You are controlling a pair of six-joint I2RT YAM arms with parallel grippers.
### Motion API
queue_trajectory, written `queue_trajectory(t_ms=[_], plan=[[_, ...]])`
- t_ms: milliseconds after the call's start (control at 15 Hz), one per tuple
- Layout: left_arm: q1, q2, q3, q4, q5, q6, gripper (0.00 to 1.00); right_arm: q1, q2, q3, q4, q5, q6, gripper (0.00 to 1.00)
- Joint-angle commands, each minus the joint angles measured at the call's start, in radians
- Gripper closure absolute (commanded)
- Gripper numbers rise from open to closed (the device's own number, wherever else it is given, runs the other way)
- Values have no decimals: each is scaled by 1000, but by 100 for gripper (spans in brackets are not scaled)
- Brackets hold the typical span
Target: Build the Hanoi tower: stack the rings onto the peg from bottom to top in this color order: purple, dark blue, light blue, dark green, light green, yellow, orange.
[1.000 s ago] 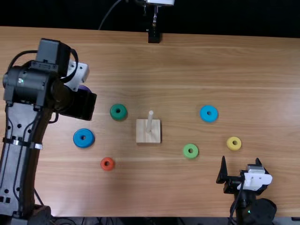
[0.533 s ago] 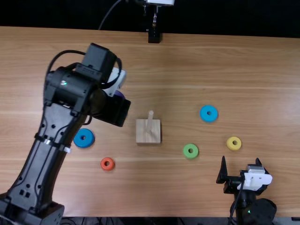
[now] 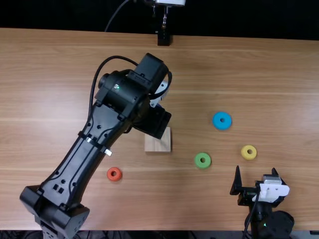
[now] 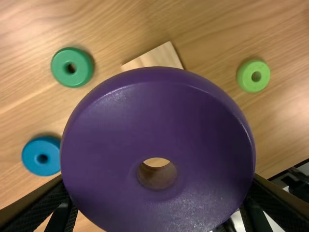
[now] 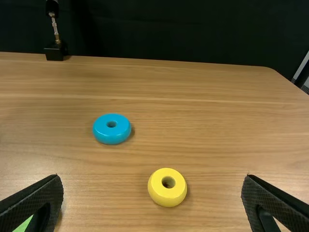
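Holds the purple ring (image 4: pixel 154 116) in the left gripper (image 4: pixel 158 179), close by the wooden base (image 3: pixel 158 143). Has the fingers parted only by the ring's own width, pressed to opposite sides of its rim, probably to leave the centre hole free for the peg. Seems a sound first choice, with purple due at the very bottom, flat on the base.

Presents the ring's broad face to the wrist camera, probably to bring the hole square over the upright peg. Calls next for centring hole on peg, then lowering straight and letting go. Cannot tell from here about the line-up of hole and peg; could catch on the tip if lowered off-centre or tilted.

Has the right gripper (image 3: pixel 255 174) wide apart and empty at the near edge of the counter (image 3: pixel 279 74), handy to the yellow ring (image 5: pixel 166 197) yet well apart from the base, so unlikely to crowd the left arm.

Finds the dark blue ring (image 4: pixel 32 151), next in order, lying loose with the dark green ring (image 4: pixel 59 67), light green ring (image 4: pixel 245 79), light blue ring (image 5: pixel 112 135) and orange ring (image 3: pixel 109 175). Lie apart from one another, leaving room around each for fingers.
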Motion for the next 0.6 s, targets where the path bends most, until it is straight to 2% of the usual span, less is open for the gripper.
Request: queue_trajectory(t_ms=[0,533], plan=[[-20,43,50,5,2,-15,100,0,-12,-71,-71,0,0,0],[-46,130,85,3,6,-15,100,0,-12,-71,-71,-2,0,0]])
